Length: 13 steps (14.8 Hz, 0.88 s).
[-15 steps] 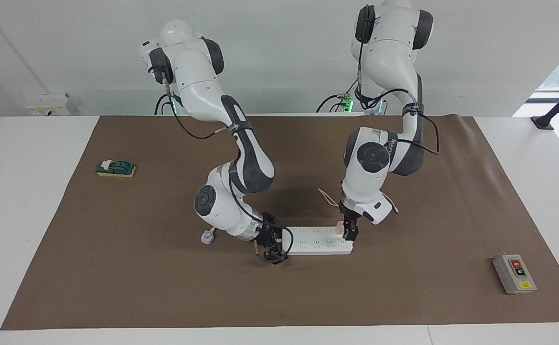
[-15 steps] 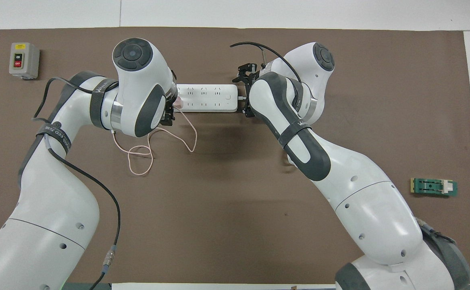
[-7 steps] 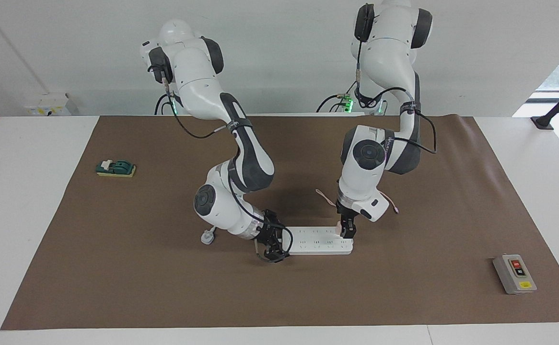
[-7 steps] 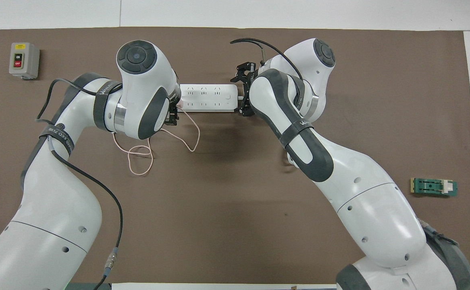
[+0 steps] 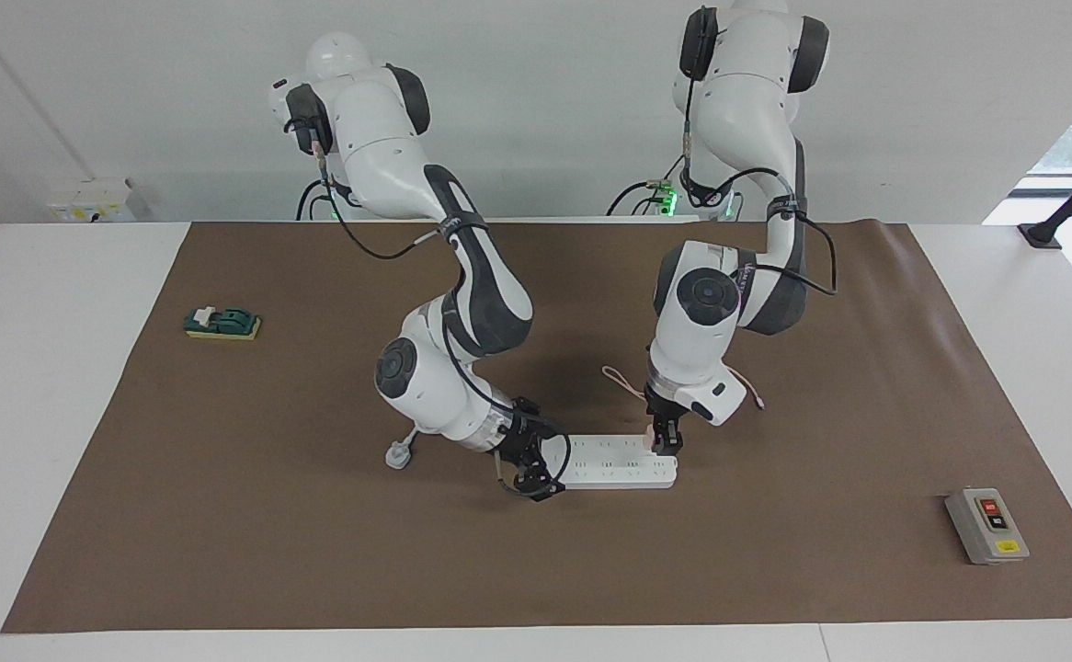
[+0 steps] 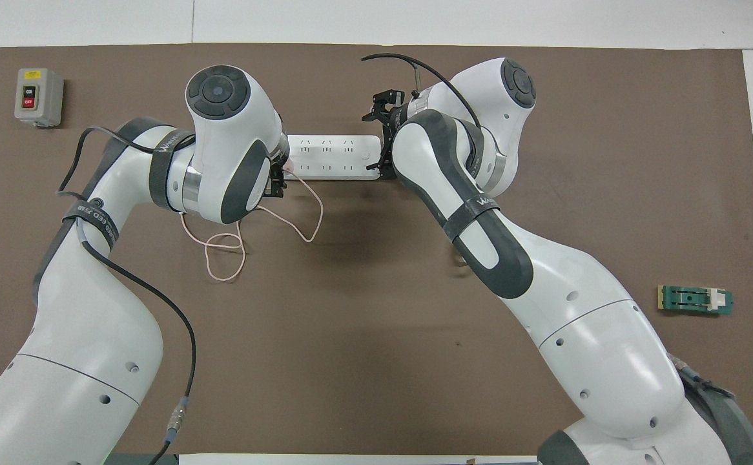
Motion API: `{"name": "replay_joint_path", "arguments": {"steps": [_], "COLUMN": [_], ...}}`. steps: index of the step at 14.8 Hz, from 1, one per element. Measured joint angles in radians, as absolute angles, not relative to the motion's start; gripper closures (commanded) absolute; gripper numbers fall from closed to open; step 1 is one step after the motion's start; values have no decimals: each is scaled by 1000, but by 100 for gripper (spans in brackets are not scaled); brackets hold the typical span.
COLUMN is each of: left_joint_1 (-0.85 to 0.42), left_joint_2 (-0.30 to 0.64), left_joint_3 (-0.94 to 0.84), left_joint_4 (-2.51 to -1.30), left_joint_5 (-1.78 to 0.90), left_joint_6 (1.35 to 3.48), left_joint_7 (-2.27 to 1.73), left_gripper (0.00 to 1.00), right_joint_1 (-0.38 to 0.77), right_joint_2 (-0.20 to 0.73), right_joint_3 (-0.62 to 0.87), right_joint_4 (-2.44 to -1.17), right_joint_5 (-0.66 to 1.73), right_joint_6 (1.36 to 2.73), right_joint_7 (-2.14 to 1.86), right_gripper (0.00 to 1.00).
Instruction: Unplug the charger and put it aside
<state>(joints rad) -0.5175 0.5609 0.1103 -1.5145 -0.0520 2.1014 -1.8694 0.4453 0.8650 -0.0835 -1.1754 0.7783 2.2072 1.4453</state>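
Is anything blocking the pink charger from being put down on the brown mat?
Nothing visible does. The left end effector is at the charger on the power strip, and the mat toward the left arm's end lies bare up to the switch box.

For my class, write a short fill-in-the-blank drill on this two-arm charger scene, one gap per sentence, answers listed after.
1. The left gripper is at the pale-pink ______ on the power strip.
2. The right gripper is at the strip's end toward the ______ arm's end of the table.
3. The thin pink cable loops on the mat ______ to the robots than the strip.
4. The grey switch box lies toward the ______ arm's end.

Answers: charger; right; nearer; left
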Motion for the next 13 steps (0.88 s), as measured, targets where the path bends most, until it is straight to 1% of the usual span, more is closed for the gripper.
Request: {"name": "replay_joint_path", "arguments": {"steps": [4, 11, 12, 13], "left_joint_1": [-517, -517, -517, -517], "left_joint_2": [561, 561, 561, 561], "left_joint_3": [115, 116, 116, 116], "left_joint_4": [-1515, -1527, -1527, -1527], "left_joint_5": [-52, -52, -52, -52], "left_joint_6": [2107, 2125, 2125, 2126], "left_joint_7": [-1869, -1869, -1869, -1869], "left_gripper": [31, 31, 31, 34], "right_joint_1": [466, 470, 471, 475], "right_joint_2": [872, 874, 874, 874], "right_joint_3": [-83, -82, -81, -80], "right_joint_4": [-1183, -1205, -1205, -1207], "right_joint_5": [805, 836, 836, 836], "right_joint_6": [2247, 2251, 2250, 2249], "right_joint_7": [1448, 1459, 1463, 1464], "right_gripper": [0, 0, 0, 0]}}
